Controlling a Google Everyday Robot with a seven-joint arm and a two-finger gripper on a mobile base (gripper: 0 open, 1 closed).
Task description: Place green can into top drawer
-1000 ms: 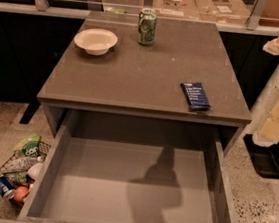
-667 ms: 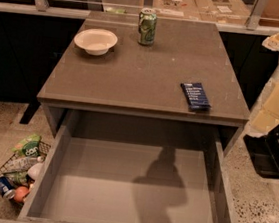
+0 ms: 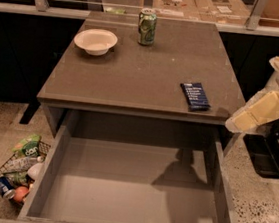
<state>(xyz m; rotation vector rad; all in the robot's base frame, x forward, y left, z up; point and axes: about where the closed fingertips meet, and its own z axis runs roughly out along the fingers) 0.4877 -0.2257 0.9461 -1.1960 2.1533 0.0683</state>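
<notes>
The green can [image 3: 147, 27] stands upright at the far edge of the grey-brown table [image 3: 133, 77], a little right of a white bowl. The top drawer [image 3: 121, 187] is pulled fully open below the table's front edge; its flat grey floor holds nothing and bears the arm's shadow. My gripper [image 3: 254, 114] shows as pale cream parts at the right edge of the view, beside the table's front right corner and far from the can. It holds nothing that I can see.
A white bowl [image 3: 95, 41] sits at the table's far left. A dark blue packet [image 3: 195, 96] lies near the table's right front. A wire basket of litter [image 3: 18, 170] stands on the floor left of the drawer. Cardboard boxes lie behind a glass rail.
My arm and gripper have moved left, closer to the table's front right corner. The can, bowl, packet and drawer have not moved.
</notes>
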